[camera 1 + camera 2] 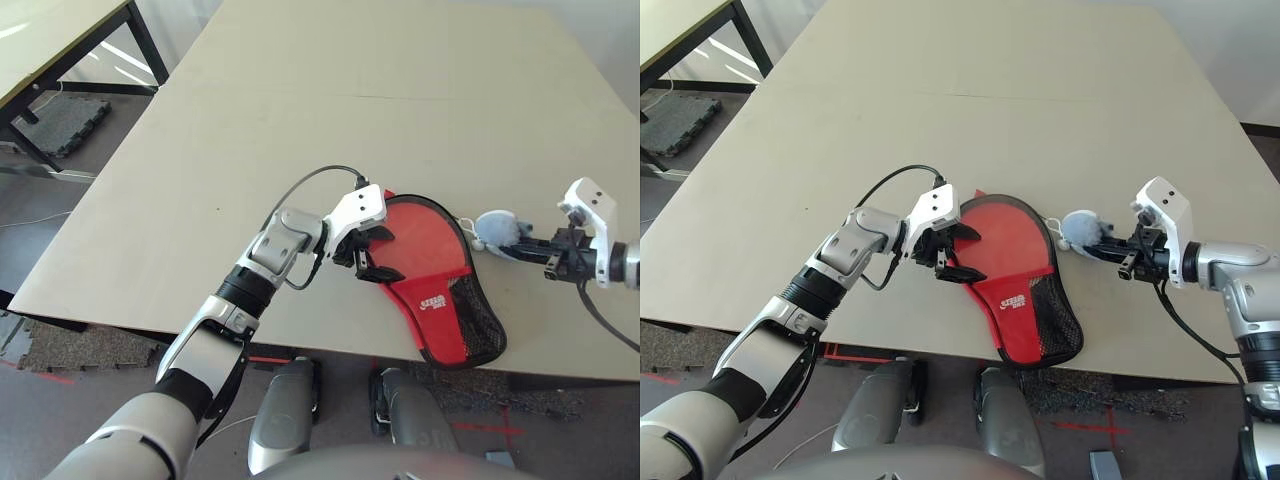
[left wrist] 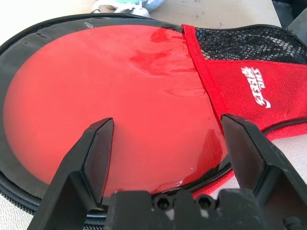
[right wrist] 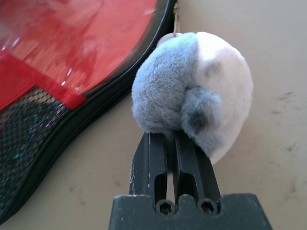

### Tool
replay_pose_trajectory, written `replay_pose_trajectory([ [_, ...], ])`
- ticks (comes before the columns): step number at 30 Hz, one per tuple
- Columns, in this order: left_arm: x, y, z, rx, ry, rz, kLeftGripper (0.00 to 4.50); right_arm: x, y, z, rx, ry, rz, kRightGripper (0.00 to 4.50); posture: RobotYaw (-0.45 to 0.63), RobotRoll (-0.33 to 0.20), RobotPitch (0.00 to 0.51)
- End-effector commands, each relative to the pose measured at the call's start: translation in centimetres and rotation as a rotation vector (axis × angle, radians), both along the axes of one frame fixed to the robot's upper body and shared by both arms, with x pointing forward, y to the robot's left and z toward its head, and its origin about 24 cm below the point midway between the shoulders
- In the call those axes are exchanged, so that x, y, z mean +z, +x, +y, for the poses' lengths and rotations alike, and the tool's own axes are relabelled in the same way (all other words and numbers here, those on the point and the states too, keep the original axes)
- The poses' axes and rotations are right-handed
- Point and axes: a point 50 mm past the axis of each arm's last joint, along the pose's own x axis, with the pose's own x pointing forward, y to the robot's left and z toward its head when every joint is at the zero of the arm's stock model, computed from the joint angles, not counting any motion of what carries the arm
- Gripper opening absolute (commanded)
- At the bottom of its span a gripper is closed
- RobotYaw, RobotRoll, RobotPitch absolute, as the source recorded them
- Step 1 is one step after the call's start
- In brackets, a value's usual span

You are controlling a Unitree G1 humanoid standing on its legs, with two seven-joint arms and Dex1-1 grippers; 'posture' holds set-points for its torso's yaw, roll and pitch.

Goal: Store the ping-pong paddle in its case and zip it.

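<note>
The case (image 1: 432, 262) lies red side up near the table's front edge. Its round end (image 2: 110, 81) is glossy red inside a black zipper rim, and its narrow end carries the mesh pocket (image 1: 478, 318) and white logo (image 2: 256, 86). The ping-pong paddle is hidden. My left gripper (image 1: 378, 255) is open, its fingers (image 2: 98, 148) spread just above the left side of the round end. A fluffy grey-white ball (image 3: 192, 91) hangs on a short cord from the case's right rim. My right gripper (image 3: 170, 136) is shut on its underside, just right of the case.
The pale wooden table (image 1: 300, 100) stretches far behind the case, while the case's narrow end reaches its front edge. Another table with black legs (image 1: 40, 60) stands at the far left, with dark floor mats (image 1: 75, 125) under it.
</note>
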Motion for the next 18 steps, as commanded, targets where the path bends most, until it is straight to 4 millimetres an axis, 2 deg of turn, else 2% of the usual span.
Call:
replay_pose_trajectory([
  [1,-1.8,-0.6,0.1,0.012,0.045,0.07,4.5,-3.6,-2.6,0.0,0.025,0.033,0.231,0.02,0.05,0.0,0.18],
  [18,-1.8,-0.6,0.5,0.02,0.055,0.074,4.5,-5.3,-5.4,1.4,0.129,0.097,0.362,0.02,0.05,0.0,0.172],
])
